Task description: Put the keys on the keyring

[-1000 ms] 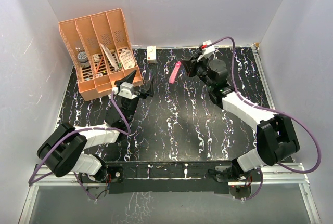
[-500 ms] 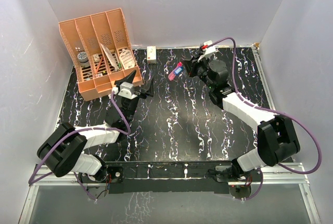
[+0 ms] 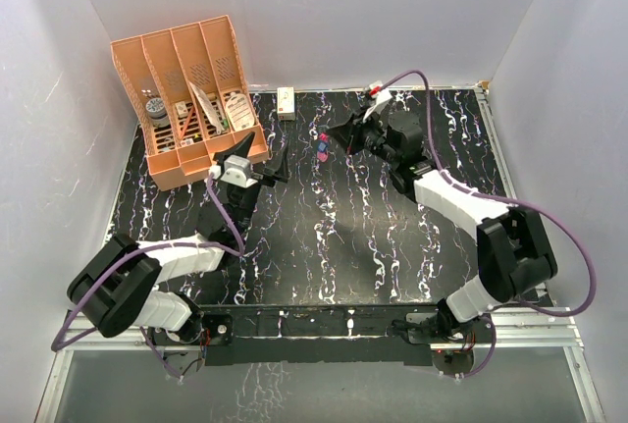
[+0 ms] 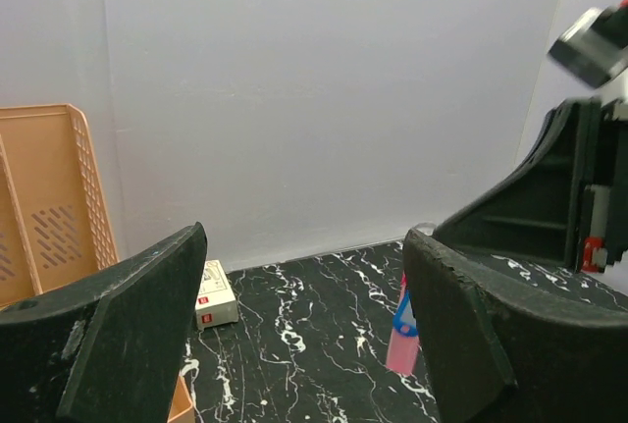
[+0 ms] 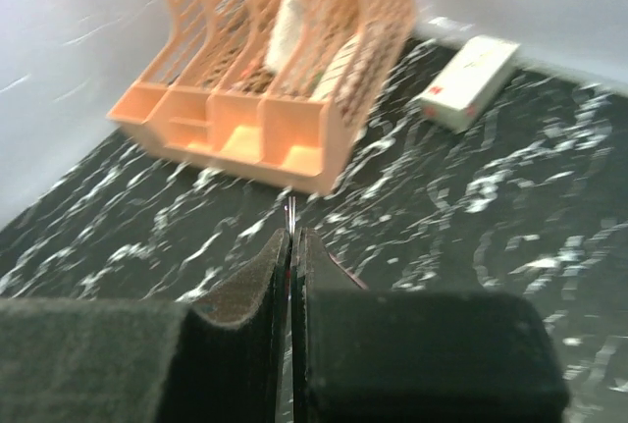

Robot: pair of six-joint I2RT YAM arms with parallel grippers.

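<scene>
The red-pink keyring hangs at the tip of my right gripper, well above the table's back middle. A blue-headed key sits on it. In the left wrist view the keyring and the blue key show just past my right-hand finger. The right gripper is shut, with a thin metal sliver poking out between its tips. I cannot make out a silvery key. My left gripper stands open and empty, left of the keyring and apart from it.
An orange slotted organizer holding small items stands at the back left. A small white box lies by the back wall. White walls close in the left, back and right sides of the black marbled table.
My right gripper has swung left and turned. The keyring, earlier a long pink strip at its tip, now hangs shorter with the blue key on it. The left arm has barely moved.
</scene>
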